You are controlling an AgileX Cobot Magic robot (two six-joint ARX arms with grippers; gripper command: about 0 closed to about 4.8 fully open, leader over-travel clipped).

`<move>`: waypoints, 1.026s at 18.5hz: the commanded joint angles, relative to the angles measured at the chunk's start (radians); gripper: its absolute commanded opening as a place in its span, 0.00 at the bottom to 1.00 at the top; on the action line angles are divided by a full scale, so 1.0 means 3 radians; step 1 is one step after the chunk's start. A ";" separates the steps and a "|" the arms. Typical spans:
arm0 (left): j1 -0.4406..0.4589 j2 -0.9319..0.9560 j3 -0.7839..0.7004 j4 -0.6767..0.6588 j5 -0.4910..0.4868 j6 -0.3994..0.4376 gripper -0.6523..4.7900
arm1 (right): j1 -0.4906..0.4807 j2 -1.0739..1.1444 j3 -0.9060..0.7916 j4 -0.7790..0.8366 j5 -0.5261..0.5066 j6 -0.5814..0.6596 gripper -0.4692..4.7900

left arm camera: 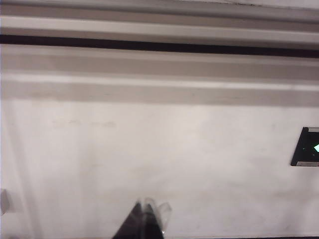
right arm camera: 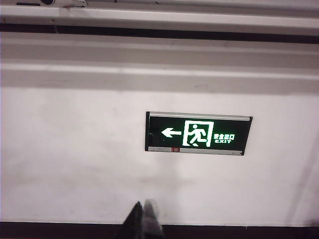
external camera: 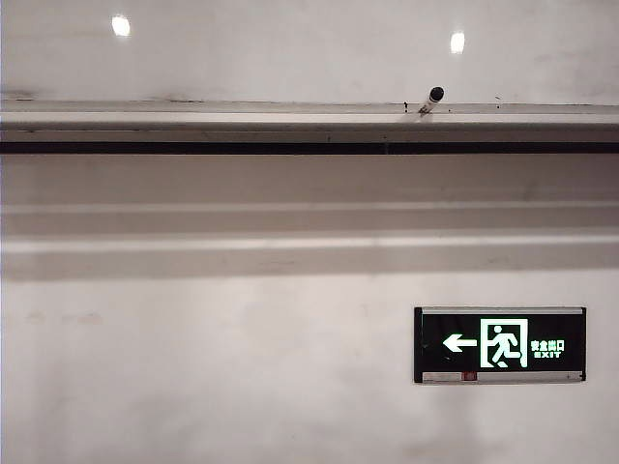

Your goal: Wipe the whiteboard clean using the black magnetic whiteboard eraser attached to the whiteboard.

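Both sets of fingers pressed together, left gripper (left arm camera: 144, 219) & right gripper (right arm camera: 143, 219) low facing wall w/ exit sign (right arm camera: 198, 133); whiteboard (external camera: 290, 48) far above fingers, eraser unseen — I risk reaching blind, knocking marker (external camera: 430, 99).

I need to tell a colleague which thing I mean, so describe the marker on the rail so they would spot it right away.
Find the whiteboard, the glossy panel high in the exterior view, and follow its tray rail rightward. The marker lies tilted on that rail, above the exit sign: a thin white stick with a black cap, the only loose item there.

Left gripper (left arm camera: 145, 211) shut, fingertips pressed together, pointing level ahead. Right gripper (right arm camera: 143, 211) likewise closed tight, aimed level forward. Neither holding anything.
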 commanded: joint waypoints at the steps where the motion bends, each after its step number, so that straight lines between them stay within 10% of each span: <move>1: -0.0005 -0.0003 0.0008 0.0045 0.0010 0.0000 0.11 | 0.0000 -0.0004 0.0024 0.0058 0.0000 -0.0005 0.08; 8: -0.0005 -0.0003 0.0174 0.0125 -0.0003 -0.0459 0.11 | 0.0000 -0.0003 0.0329 -0.0034 0.0001 0.0159 0.08; 19: -0.0008 0.1769 0.2833 -0.0483 0.0479 -0.0612 0.11 | 0.0020 0.1823 0.2880 -0.0085 0.0036 0.0197 0.08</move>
